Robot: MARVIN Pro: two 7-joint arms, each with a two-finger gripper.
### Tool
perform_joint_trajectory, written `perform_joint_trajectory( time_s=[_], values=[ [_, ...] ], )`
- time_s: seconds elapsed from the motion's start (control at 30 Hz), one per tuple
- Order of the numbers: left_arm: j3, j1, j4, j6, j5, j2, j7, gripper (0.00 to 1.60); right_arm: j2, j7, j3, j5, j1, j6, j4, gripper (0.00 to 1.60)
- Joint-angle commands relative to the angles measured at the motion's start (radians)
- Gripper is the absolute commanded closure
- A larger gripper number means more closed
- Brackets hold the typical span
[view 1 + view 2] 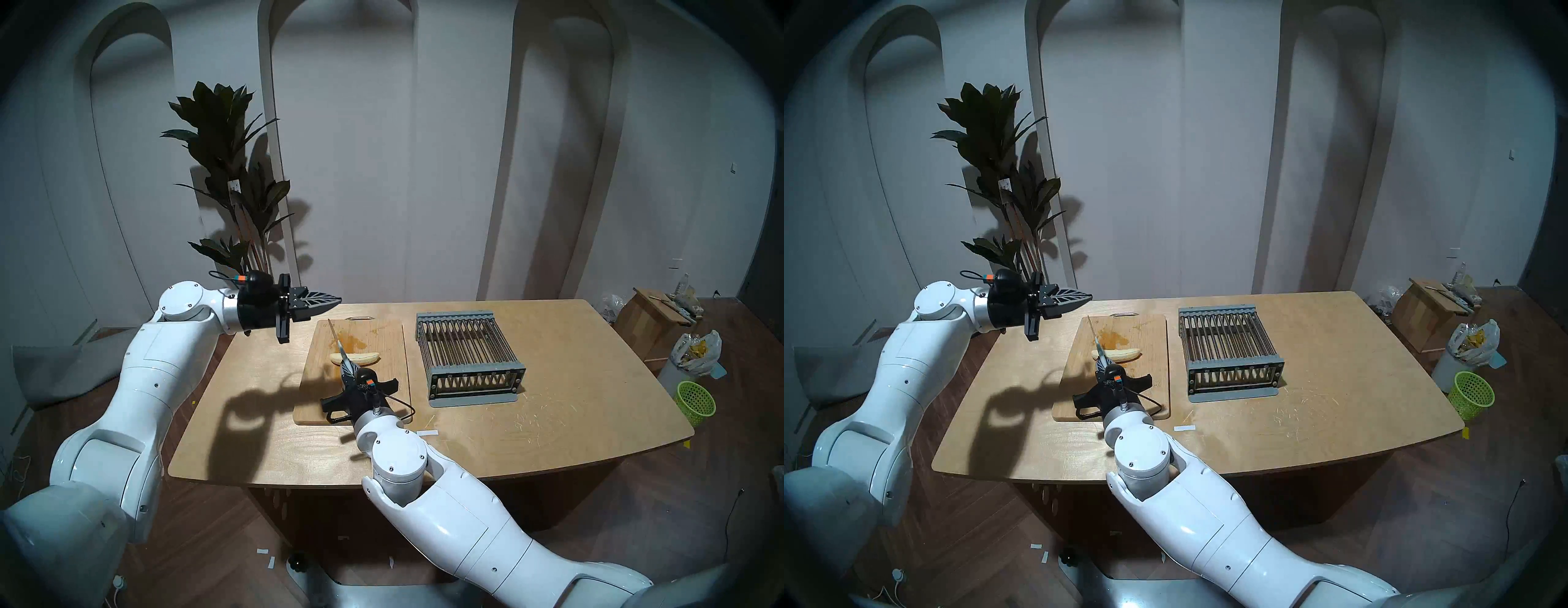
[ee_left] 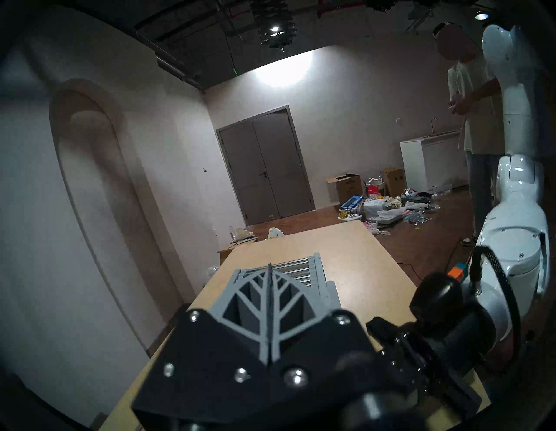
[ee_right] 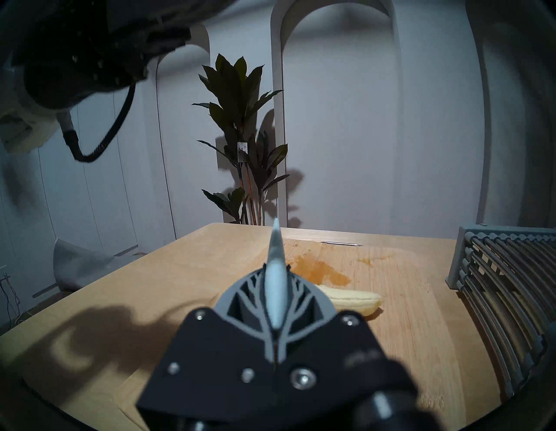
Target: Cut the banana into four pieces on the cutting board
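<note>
Mid-frame on the cutting board (image 1: pixel 384 339), the banana (image 1: pixel 360 359) lies whole, its left end hidden behind the knife (image 1: pixel 337 339) clamped in the right gripper (image 1: pixel 347 368); the left gripper (image 1: pixel 335 300), upper left, is closed and empty.

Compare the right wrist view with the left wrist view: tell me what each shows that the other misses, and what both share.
Only the right wrist view shows the banana lying whole on the stained cutting board, the knife clamped in the right gripper, and the potted plant.

Only the left wrist view shows that the left gripper is shut on nothing, and only it shows a double door, floor clutter and a standing person.

Both show the wooden table and the grey rack.
</note>
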State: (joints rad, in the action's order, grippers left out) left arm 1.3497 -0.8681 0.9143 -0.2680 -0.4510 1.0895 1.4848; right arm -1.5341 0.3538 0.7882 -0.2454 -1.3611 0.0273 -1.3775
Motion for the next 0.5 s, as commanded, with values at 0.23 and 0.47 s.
perform_joint_trajectory(
  time_s=[0.23, 0.47],
  values=[
    [0.032, 0.036, -0.131, -0.165, 0.005, 0.040, -0.036, 1.60, -0.034, 0.037, -0.019, -0.017, 0.031, 0.034, 0.009, 1.60],
    [0.019, 0.053, -0.164, -0.182, -0.008, 0.048, -0.007, 1.60, -0.028, 0.056, -0.038, -0.041, 0.031, 0.040, 0.013, 1.60]
  ],
)
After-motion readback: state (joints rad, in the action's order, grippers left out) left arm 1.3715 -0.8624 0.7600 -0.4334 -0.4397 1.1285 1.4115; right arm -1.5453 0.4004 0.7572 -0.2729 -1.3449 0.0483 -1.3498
